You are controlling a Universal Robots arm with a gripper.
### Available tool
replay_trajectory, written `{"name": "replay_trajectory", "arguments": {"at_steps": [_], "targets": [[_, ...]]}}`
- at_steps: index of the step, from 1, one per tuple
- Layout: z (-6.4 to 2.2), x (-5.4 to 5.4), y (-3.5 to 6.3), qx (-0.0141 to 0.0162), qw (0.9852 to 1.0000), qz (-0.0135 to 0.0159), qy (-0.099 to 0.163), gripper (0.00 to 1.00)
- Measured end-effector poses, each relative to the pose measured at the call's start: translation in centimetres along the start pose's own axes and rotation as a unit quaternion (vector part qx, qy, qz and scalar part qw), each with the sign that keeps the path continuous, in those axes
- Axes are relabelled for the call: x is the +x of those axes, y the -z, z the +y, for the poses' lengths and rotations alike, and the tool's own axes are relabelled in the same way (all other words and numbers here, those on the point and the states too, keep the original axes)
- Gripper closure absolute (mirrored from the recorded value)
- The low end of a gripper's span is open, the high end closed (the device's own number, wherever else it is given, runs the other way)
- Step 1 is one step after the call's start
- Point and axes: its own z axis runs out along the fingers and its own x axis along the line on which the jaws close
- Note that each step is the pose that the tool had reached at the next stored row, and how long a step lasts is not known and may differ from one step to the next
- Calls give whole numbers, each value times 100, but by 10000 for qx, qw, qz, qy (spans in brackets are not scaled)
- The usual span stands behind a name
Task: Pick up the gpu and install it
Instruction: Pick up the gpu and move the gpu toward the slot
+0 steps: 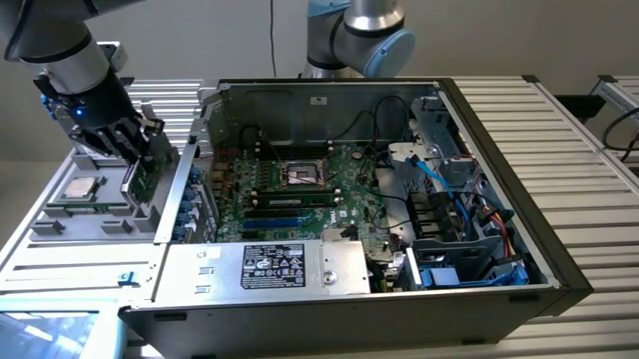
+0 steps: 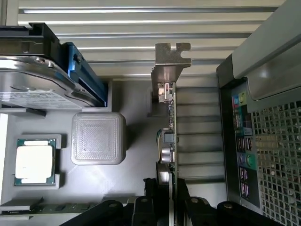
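Remote rig: my claw (image 1: 137,148) pinches the gpu (image 2: 167,136), a small green circuit card with silver metal bracket, upright in the grey plastic tray (image 1: 62,224) at the exterior view's left. Light, stiff, fragile, I judge; bare card edge suits gripping.

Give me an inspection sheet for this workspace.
Surface: ribbed metal table, carrying an open PC case and a gray parts tray.
Job's things: gpu stands on edge in the tray, outside the case.
Clutter: CPU, hard drive and gray block in the tray.
Grippers: gripper shut on the gpu.
Cables: blue and black cables inside the case.
Surroundings: robot arm joint behind the case.
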Motion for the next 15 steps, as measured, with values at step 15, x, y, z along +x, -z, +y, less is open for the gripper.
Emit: {"name": "replay_trajectory", "arguments": {"at_steps": [15], "targets": [[85, -28, 673, 2, 10000, -1, -26, 72]]}}
